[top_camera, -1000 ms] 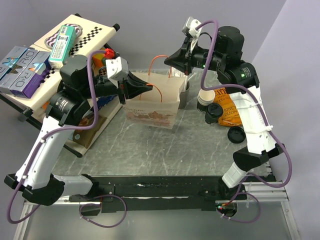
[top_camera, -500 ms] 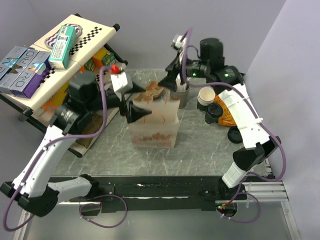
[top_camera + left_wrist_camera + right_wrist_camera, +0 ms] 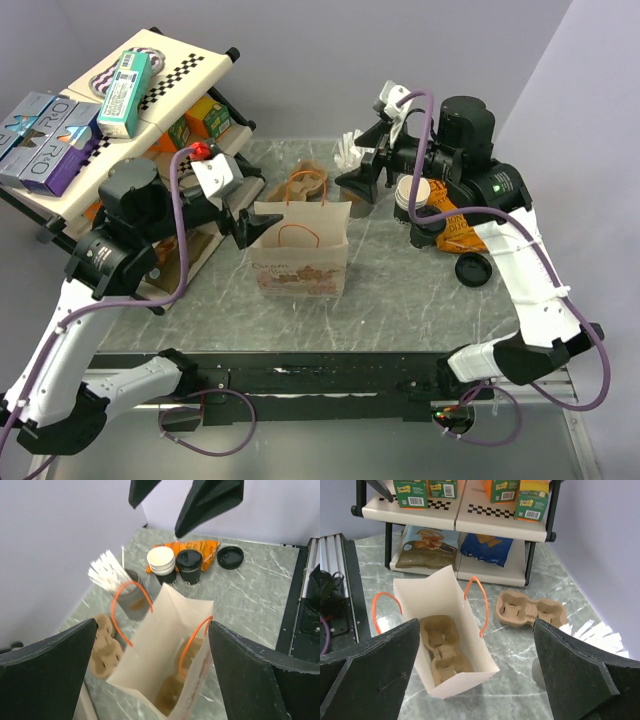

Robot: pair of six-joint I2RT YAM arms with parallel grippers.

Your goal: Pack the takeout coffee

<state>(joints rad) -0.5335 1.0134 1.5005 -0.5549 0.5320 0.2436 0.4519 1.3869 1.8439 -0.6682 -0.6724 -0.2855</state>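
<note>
Your table (image 3: 300,320) is grey, marbled stone set against plain lavender walls. A shelf rack (image 3: 165,60) of boxes and snack bags stands off its left edge. Mid-table, a paper bag (image 3: 300,255) with orange handles stands upright and open, and a pulp cup carrier (image 3: 440,650) lies at its bottom.

Your left gripper (image 3: 243,208) hangs just beside the bag's upper left corner, jaws spread wide and gripping nothing. Your right gripper (image 3: 360,182) is equally wide and empty. It hovers behind the bag, near a second carrier (image 3: 305,183) that lies on the table.

The takeout coffee (image 3: 189,567), a dark cup with a black top, stands upright at the far right of the table. It is just beside the stack of white cups (image 3: 161,560) and in front of an orange packet (image 3: 192,546). It is well apart from both grippers. A loose black lid (image 3: 230,557) lies near it.
</note>
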